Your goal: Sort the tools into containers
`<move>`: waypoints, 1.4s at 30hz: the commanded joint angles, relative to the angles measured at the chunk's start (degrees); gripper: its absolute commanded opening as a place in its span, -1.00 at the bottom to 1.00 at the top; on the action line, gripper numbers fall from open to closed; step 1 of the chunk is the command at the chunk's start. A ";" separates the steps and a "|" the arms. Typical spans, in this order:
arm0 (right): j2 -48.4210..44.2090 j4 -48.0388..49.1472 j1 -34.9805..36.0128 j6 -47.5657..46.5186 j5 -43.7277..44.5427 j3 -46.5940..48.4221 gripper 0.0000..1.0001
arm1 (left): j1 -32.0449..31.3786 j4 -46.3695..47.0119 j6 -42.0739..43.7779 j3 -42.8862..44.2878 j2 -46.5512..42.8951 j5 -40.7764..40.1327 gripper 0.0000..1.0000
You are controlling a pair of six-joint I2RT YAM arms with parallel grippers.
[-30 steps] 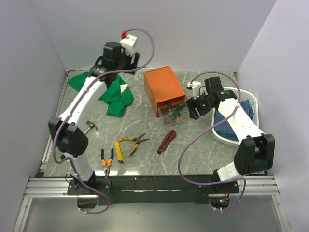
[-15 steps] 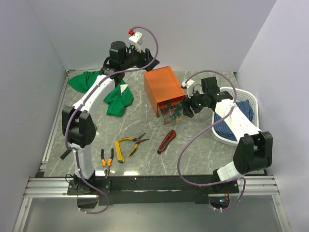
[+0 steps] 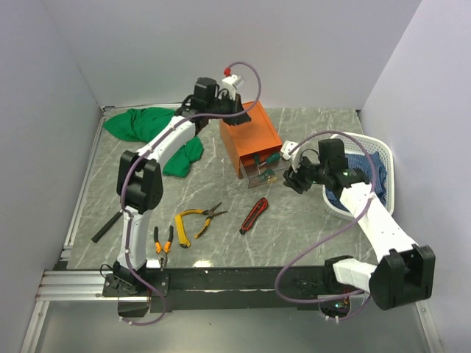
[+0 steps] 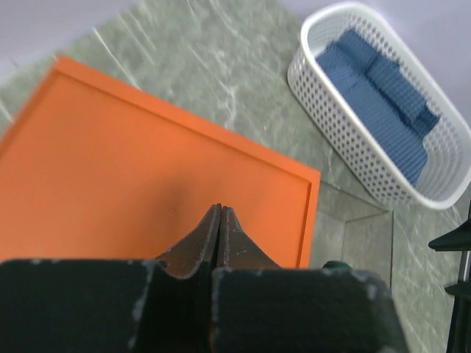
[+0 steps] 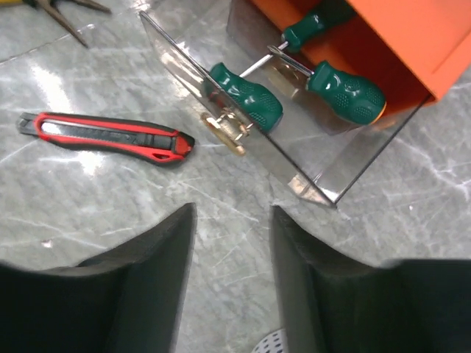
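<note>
1. my left hand [image 4: 219,213] is pinched shut with nothing between its fingers. it hangs just over the lid of the orange box [image 3: 249,132], toward the far edge of the tabletop. if i press down off-centre, i think the box could skid or tip rather than hold steady.
2. my right hand [image 5: 232,215] is about half open and empty, just in front of the clear drawer [image 5: 188,70]. the drawer stands pulled out with two green screwdrivers [image 5: 246,99] inside. a careless approach could clip the brass knob [image 5: 224,131] and knock the drawer shut or drag the box.
3. the red-black utility knife [image 3: 254,215] lies flat on the marble, between the drawer and the near edge. it is thin and low, so my fingers may scrape the tabletop or shove it away.
4. the yellow pliers [image 3: 193,220] and orange-black pliers [image 3: 163,241] lie unsorted by the near edge, and the hammer [image 3: 109,225] lies by the left edge. reaching across for them with the right arm risks fouling the left arm's cable.
</note>
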 commanded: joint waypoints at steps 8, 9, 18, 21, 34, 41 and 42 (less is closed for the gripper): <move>15.14 9.28 0.18 0.97 3.83 6.97 -1.00 | 0.23 -6.02 3.66 -0.10 3.96 -1.09 -0.98; 15.67 11.21 0.18 0.89 4.18 7.23 -1.00 | 0.23 -5.93 3.93 -0.54 4.05 -1.09 -0.98; 24.80 15.98 1.23 2.82 1.90 16.19 -1.00 | 0.32 -6.20 4.20 -1.52 6.16 0.84 -0.98; 27.35 17.81 2.29 2.82 1.90 18.31 -1.00 | 0.32 -5.85 3.49 -1.52 6.77 0.32 -0.98; 24.04 28.80 2.03 13.43 4.88 12.45 -0.94 | 0.32 0.28 0.07 1.99 3.79 -1.44 -0.98; 12.43 33.56 1.06 26.01 7.52 0.74 0.09 | 1.28 7.76 -4.59 1.39 -1.75 -18.37 -0.60; 11.90 32.08 1.49 26.98 7.09 0.04 0.16 | 2.33 7.52 -5.12 1.12 -1.32 -21.89 -0.41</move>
